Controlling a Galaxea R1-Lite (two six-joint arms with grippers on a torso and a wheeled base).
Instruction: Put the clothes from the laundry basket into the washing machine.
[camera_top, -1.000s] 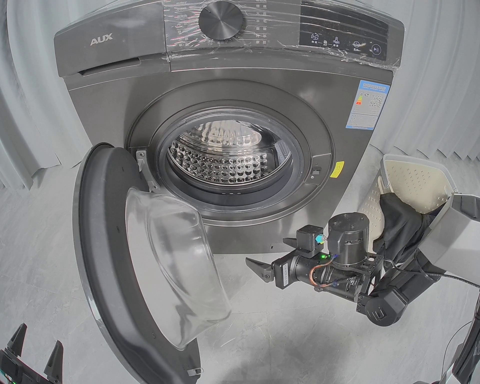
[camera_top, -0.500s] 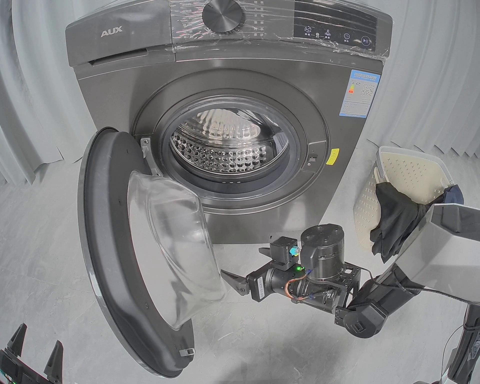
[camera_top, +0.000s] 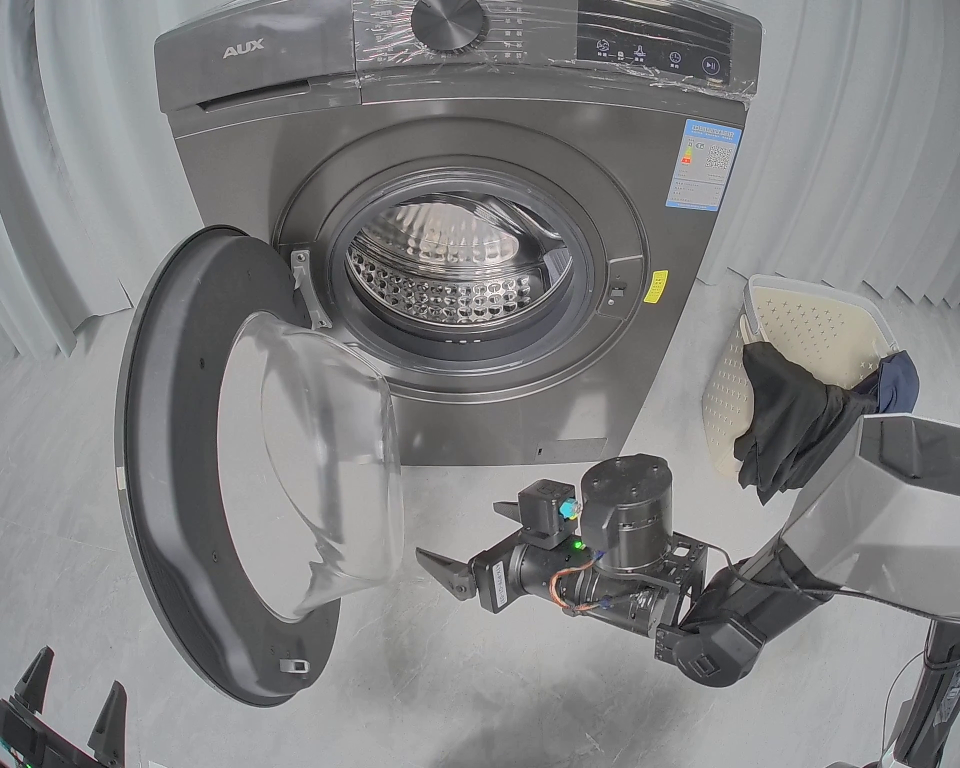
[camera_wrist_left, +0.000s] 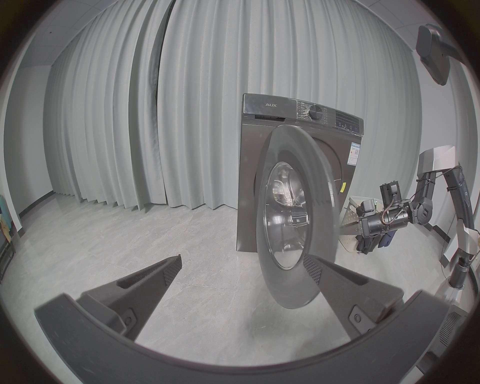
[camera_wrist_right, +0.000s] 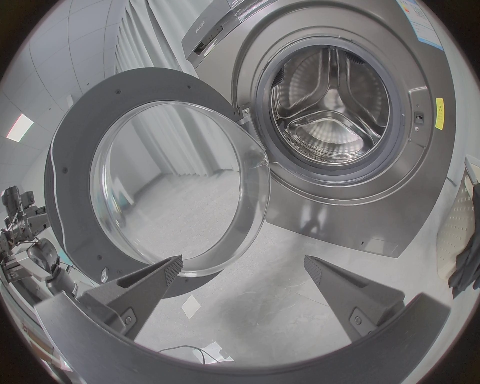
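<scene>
Washing machine (camera_top: 450, 130) is filling the upper centre of the head frame. Its door (camera_top: 170, 450) is swinging wider out to the left, leaving the drum (camera_top: 455, 265) mouth unobstructed. The drum is looking empty, so I'm judging nothing is loaded yet. Laundry basket (camera_top: 815, 320) is sitting on the floor (camera_top: 480, 690) at right centre, just beside the machine's flank, making for a short carry to the opening. Dark clothes (camera_top: 790, 425) are draping over its near rim and hanging down the outside, with a blue garment (camera_top: 898, 380) poking out at the right edge; the right arm's casing is hiding the basket's lower part. Right end effector (camera_top: 458, 530) is hovering low at lower centre, released and carrying nothing. It is pointing left at the door glass's lower edge, near it but apart going by the right wrist view. That is leaving it facing away from the basket, so it's needing to swing right before any pick. Left end effector (camera_top: 80, 672) is sitting in the lower left corner, fingers spread, empty, well apart from everything, probably clearing the door's arc. Draped cloth is offering an easy pinch at the rim; I'm expecting snag risk from fabric trailing over it.
</scene>
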